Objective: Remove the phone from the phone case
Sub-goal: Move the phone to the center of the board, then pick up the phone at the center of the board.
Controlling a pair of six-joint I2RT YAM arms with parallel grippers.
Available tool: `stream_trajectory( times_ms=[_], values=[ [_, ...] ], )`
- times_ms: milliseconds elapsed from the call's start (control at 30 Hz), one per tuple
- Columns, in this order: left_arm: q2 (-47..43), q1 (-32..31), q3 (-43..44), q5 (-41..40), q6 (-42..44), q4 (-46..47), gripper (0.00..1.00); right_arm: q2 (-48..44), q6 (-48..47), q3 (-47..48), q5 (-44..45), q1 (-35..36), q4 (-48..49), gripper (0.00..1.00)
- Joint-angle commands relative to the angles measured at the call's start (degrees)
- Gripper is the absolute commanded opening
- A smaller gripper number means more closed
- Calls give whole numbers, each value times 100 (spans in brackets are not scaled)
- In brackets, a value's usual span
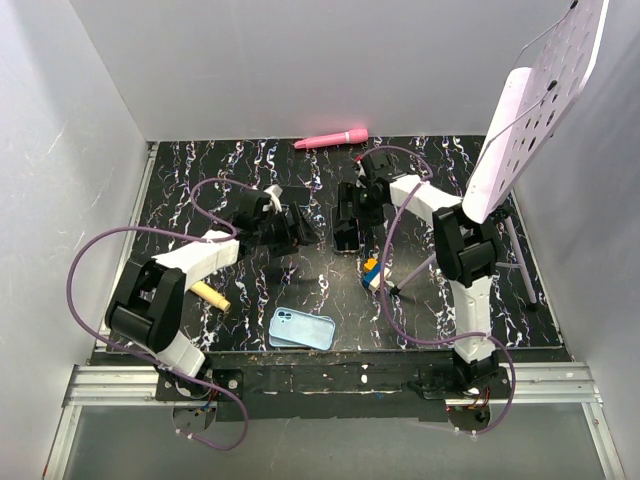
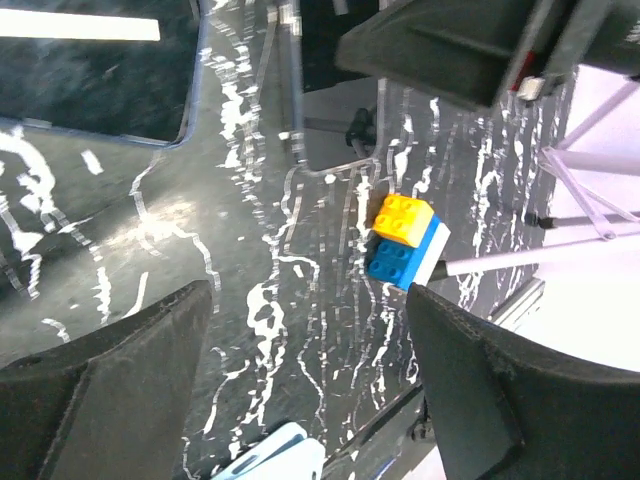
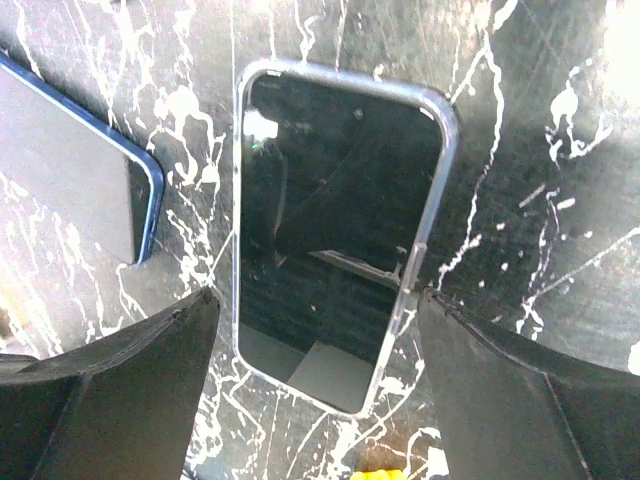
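A phone case [image 3: 335, 200] with a clear rim and the dark glossy phone inside lies flat on the black marbled table. Beside it on its left, apart from it, lies another device [image 3: 70, 170], dark with a blue edge. My right gripper [image 3: 318, 310] hovers open over the case's near end, a finger on either side, touching nothing. The left wrist view has the other device at top left and the case [image 2: 335, 130] to its right. My left gripper [image 2: 310, 330] stands open over bare table. From above, the left gripper [image 1: 295, 228] and the right gripper [image 1: 350, 215] face each other mid-table.
A yellow-and-blue stack of toy bricks [image 2: 405, 240] sits just right of centre [image 1: 372, 272]. A light blue case [image 1: 301, 328] lies by the front edge. A pink object [image 1: 333, 138] is at the back, a yellowish stick [image 1: 210, 296] at left, and a white perforated board on a stand [image 1: 530, 100] at right.
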Motion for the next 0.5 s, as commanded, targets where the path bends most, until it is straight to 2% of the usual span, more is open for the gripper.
stream_trajectory(
  times_ms=[0, 133, 200, 267, 467],
  values=[
    [-175, 141, -667, 70, -411, 547, 73, 329, -182, 501, 629, 271, -430, 87],
    [-140, 159, -967, -263, -1140, 1076, 60, 645, -235, 1054, 1455, 613, -1009, 88],
    [-8, 159, -1011, -544, -1474, 1024, 49, 821, -201, 1301, 1999, 728, -1343, 88],
    [80, 159, -959, -790, -1581, 849, 43, 953, -192, 1460, 2325, 825, -1572, 88],
    [-209, 159, -1275, -1204, -1889, 936, 42, 1024, -341, 1522, 2502, 1045, -1723, 89]
  ],
)
